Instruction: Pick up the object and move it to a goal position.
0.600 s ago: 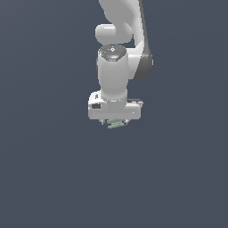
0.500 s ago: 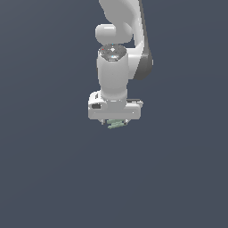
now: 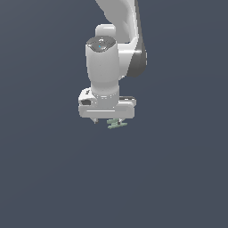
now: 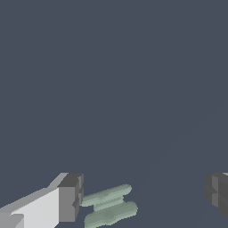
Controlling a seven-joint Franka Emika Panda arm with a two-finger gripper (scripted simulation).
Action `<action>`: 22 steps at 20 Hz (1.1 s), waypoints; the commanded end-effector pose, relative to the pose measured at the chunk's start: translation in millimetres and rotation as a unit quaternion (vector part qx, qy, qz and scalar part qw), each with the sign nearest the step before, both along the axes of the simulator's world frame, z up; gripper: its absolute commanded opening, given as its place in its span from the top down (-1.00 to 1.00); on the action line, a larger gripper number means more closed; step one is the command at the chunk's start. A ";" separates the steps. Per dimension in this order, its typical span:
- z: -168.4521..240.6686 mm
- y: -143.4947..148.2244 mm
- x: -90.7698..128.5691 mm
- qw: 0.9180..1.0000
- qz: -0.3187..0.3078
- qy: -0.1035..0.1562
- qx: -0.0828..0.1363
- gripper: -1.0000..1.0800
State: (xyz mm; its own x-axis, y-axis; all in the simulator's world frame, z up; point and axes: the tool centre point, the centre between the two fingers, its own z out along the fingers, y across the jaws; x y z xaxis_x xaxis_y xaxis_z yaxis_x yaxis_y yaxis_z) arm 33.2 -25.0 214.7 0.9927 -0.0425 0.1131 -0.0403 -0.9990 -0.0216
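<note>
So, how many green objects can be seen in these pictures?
1. The green object lies between the open jaws, near one finger; in the exterior view it shows just under the gripper.

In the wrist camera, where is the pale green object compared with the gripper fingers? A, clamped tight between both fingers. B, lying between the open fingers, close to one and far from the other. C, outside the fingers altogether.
B: the pale green object lies by one of the fingers of the open gripper, with a wide gap to the other.
</note>
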 end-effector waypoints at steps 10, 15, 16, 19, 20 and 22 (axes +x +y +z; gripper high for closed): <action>-5.6 2.9 -3.0 1.000 -0.019 0.002 0.003 -0.92; -14.2 6.5 -8.0 0.999 -0.050 0.006 0.007 -0.92; -16.4 7.3 -9.3 0.998 -0.058 0.007 0.008 -0.92; -23.8 10.3 -13.9 0.996 -0.085 0.010 0.011 -0.92; -26.6 11.4 -15.7 0.995 -0.096 0.011 0.013 -0.92; -32.6 13.7 -19.6 0.993 -0.118 0.014 0.015 -0.92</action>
State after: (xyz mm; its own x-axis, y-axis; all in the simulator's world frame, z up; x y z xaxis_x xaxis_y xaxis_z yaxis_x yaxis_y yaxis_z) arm 16.5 -13.1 186.6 0.9656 -0.2454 0.0858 -0.2423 -0.9692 -0.0446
